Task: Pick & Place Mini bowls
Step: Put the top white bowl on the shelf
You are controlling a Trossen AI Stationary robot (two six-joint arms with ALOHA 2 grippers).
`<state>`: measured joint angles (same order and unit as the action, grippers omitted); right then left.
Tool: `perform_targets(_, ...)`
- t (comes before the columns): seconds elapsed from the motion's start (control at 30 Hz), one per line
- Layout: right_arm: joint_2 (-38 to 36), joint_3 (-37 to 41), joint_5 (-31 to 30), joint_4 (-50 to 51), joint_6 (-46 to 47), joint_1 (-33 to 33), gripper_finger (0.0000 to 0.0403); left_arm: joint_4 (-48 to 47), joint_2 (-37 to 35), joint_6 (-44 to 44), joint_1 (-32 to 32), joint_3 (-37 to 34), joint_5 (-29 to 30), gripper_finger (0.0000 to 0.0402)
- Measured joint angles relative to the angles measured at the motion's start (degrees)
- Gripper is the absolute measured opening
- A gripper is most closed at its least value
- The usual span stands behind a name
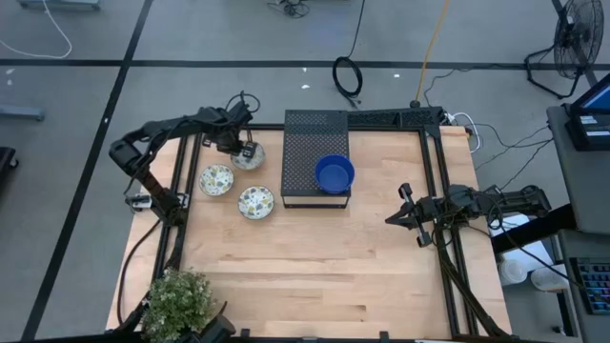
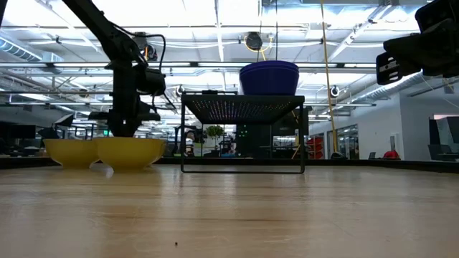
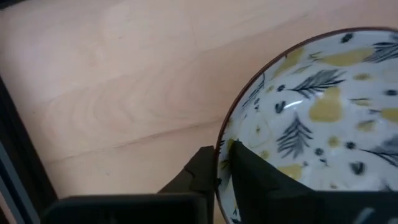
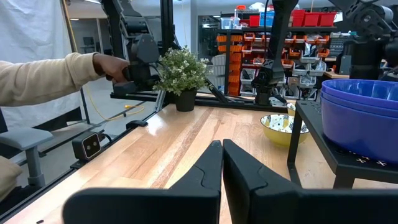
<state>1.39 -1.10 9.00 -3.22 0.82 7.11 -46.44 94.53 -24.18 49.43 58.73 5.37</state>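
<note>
Wood table [image 1: 315,257] spreads under me, with the black perforated stand [image 1: 316,157] at its far middle carrying the stacked blue bowls [image 1: 335,174]. Three patterned bowls sit left of it; my left gripper [image 3: 225,163] pinches the rim of the farthest patterned bowl [image 1: 248,155], one finger inside, one outside. It looks glazed, stiff, slippery and chippable, so the rim is the handhold. My right gripper [image 4: 221,163] waits shut, well apart. The left wrist view shows that rim pinch; the low view shows yellow undersides.
</note>
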Motion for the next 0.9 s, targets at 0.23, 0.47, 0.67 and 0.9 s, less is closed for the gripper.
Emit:
perform_targets(0.23, 0.0, 0.0, 0.0, 0.0, 0.0, 0.0, 0.0, -0.6, -1.3, 0.9, -0.1, 1.9, -1.6, 0.0021)
perform_targets(0.47, 0.0, 0.0, 0.0, 0.0, 0.0, 0.0, 0.0, -0.4, -8.0, 1.0, -1.3, 4.9, -1.4, 0.0008)
perform_targets(0.67, 0.0, 0.0, 0.0, 0.0, 0.0, 0.0, 0.0, -0.4, -14.0, 0.9, -2.4, 6.6, -2.5, 0.001)
perform_targets(0.9, 0.0, 0.0, 0.0, 0.0, 0.0, 0.0, 0.0, -0.1, -20.0, 0.1, -4.6, 9.4, -2.7, 0.0015)
